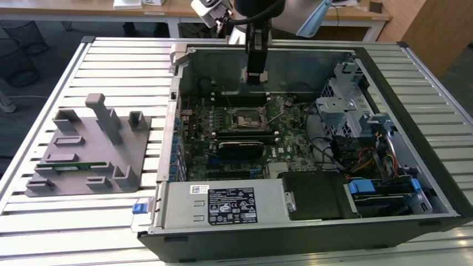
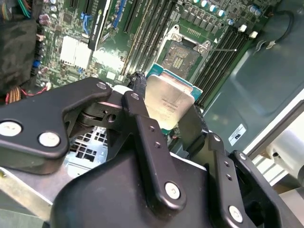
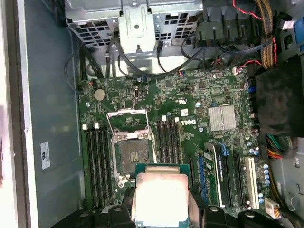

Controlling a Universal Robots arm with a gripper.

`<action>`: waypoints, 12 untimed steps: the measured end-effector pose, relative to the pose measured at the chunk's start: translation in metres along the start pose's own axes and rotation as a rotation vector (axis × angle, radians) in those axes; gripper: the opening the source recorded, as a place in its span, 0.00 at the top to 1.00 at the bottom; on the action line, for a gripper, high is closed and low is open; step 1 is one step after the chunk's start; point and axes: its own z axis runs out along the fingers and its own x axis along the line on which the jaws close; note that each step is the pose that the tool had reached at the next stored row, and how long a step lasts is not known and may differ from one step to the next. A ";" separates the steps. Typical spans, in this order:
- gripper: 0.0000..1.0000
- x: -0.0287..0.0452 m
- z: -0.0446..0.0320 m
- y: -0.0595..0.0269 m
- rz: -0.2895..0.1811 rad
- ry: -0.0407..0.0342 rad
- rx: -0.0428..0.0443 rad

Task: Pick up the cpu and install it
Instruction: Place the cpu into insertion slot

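Gripper (image 2: 166, 108) is clamped on the cpu (image 2: 168, 100): my fingers pinch two opposite edges, and the metal lid faces the first wrist camera. I hold the chip in the air inside the open computer case (image 1: 310, 66), which stands on the slatted bench (image 1: 111, 61). The chip is over the motherboard (image 3: 190, 109) and just short of the cpu socket (image 3: 131, 154), which lies between two banks of memory slots (image 3: 168, 142). The socket is uncovered, with its contact field exposed (the lever looks swung aside, not certain).

Risks, my judgement:
- The chip looks tilted against the board in the second wrist view. Set down skewed or off the socket's keying, a corner could strike the contacts and bend them.
- My grip is on thin edges only, so a slip would drop the chip onto the board.
- My fingers are bulky and could foul the socket frame or the neighbouring slots.
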 end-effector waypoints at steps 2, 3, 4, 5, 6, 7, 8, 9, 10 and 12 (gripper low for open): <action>0.47 0.0015 0.0020 -0.0001 0.000 0.0000 0.0000; 0.47 0.0024 0.0028 -0.0003 -0.002 0.0001 0.0000; 0.47 0.0029 0.0036 -0.0003 -0.008 0.0003 0.0001; 0.47 0.0030 0.0044 -0.0004 -0.019 0.0009 0.0002; 0.47 0.0030 0.0051 -0.0004 -0.032 0.0014 0.0003; 0.47 0.0030 0.0058 -0.0005 -0.046 0.0018 0.0005; 0.47 0.0031 0.0069 -0.0005 -0.058 0.0022 0.0006; 0.47 0.0034 0.0082 -0.0005 -0.068 0.0025 0.0007; 0.47 0.0042 0.0095 -0.0006 -0.072 0.0026 0.0008; 0.47 0.0073 0.0125 -0.0007 -0.076 0.0028 0.0008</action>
